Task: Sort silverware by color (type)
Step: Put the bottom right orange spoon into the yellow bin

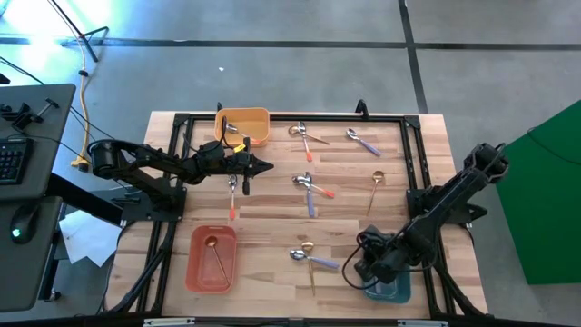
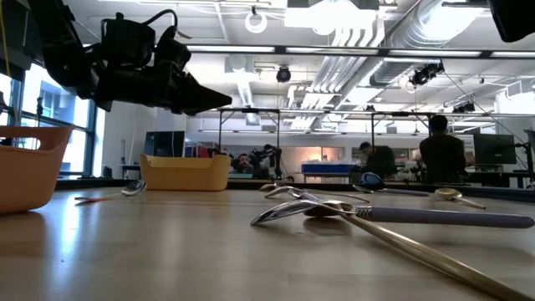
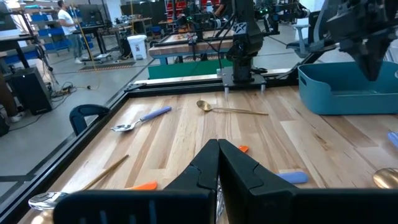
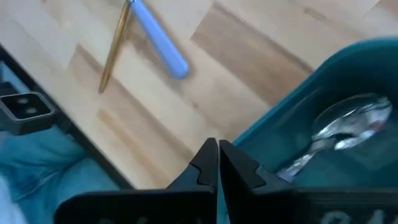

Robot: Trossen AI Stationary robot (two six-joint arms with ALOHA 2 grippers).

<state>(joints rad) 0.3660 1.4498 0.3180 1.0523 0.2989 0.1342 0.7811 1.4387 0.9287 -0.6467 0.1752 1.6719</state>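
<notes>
red bin (image 1: pixel 192 272): one gold spoon (image 1: pixel 216 256) lying in it, so the gold pile has at least started.
teal bin (image 1: pixel 399 292): the right wrist view shows a silver spoon bowl (image 4: pixel 348 124) inside; can't see its handle colour, so i'm guessing blue-purple.
orange bin (image 1: pixel 243 115): something thin pokes up inside it in the high view, too small to tell what.
left gripper (image 1: pixel 269 166): hanging in the air above the surface near the orange bin, fingers pinched together with nothing in them (the wrist view shows the tips meeting with nothing between them).
right gripper (image 4: pixel 217 152): low over the left edge of the teal bin, fingers pressed together and empty too.
still loose on the surface: a red-handled spoon (image 1: pixel 232 193) just beside the left gripper, two more spoons (image 1: pixel 311 138) up near the far edge, a blue-handled one (image 1: pixel 363 141) next to them, a crossed pair (image 1: pixel 310 187) in the middle, a gold one (image 1: pixel 375 189) off to the right, and a crossed gold and blue pair (image 1: pixel 310 259) near the front.
progress guess: early days, maybe a couple sorted and roughly nine left out.
next up, probably: the red-handled spoon by the left gripper looks like the easy pick; the crossed pairs will be fiddlier.
</notes>
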